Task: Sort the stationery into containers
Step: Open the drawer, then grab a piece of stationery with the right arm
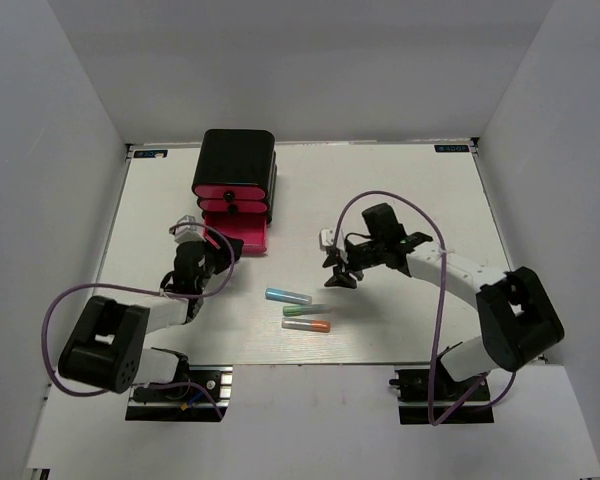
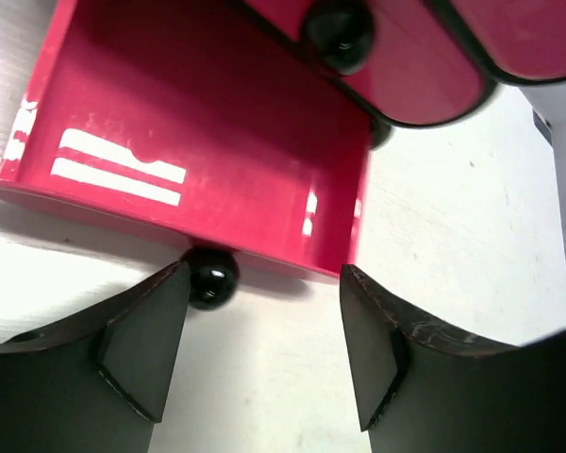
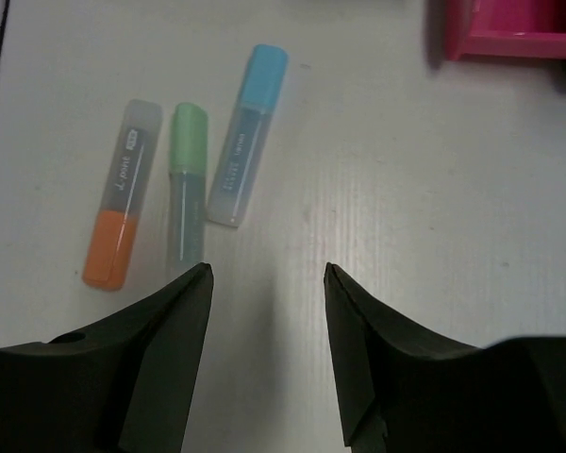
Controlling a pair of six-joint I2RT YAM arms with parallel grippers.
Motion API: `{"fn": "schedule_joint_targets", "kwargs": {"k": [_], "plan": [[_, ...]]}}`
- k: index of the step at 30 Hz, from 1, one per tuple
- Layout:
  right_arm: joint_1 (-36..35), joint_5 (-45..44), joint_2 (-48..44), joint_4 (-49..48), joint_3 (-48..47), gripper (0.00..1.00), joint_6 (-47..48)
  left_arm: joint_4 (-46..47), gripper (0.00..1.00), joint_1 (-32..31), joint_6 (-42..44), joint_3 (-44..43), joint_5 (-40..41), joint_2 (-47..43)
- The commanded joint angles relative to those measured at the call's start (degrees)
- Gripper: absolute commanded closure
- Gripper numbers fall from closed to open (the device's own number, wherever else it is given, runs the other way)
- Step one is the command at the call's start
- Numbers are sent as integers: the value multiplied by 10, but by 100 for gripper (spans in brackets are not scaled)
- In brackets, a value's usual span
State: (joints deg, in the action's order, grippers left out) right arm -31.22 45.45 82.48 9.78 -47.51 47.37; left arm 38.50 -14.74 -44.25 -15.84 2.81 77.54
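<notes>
Now my right tool (image 3: 266, 276) hangs over the desk (image 3: 453, 236) with its jaws apart, holding nothing. Just ahead lie the orange marker (image 3: 123, 209), the green marker (image 3: 184, 184) and the light blue marker (image 3: 246, 137), side by side. I judge them light, stiff and of smooth plastic, so they may roll or slip; I would take one across the middle. My left tool (image 2: 264, 283), also apart and empty, stands at the knob (image 2: 210, 276) of the open pink drawer (image 2: 198, 142).
</notes>
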Motion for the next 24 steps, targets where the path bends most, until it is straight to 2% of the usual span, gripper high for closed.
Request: {"fn": "schedule_joint_targets", "kwargs": {"k": [1, 5, 6, 9, 10, 13, 17, 24], "plan": [[-45, 20, 29, 27, -34, 43, 14, -66, 25, -1, 40, -3, -34, -60], [-85, -26, 70, -11, -50, 43, -47, -161, 24, -1, 62, 19, -34, -178], [-96, -33, 85, -29, -55, 44, -83, -204, 23, -1, 70, 28, -34, -237], [-127, -64, 110, -38, -87, 46, -110, -275, 21, -1, 75, 33, -29, -322], [-132, -76, 132, -46, -101, 46, -133, -322, 21, -1, 75, 34, -29, -374], [-160, -104, 166, -54, -133, 46, -163, -421, 9, -1, 32, 26, -4, -462], [-184, -125, 202, -58, -160, 46, -192, -520, 0, 4, -10, 6, 32, -535], [-215, -182, 231, -58, -171, 46, -197, -601, 0, 4, -26, -38, 45, -562]]}}
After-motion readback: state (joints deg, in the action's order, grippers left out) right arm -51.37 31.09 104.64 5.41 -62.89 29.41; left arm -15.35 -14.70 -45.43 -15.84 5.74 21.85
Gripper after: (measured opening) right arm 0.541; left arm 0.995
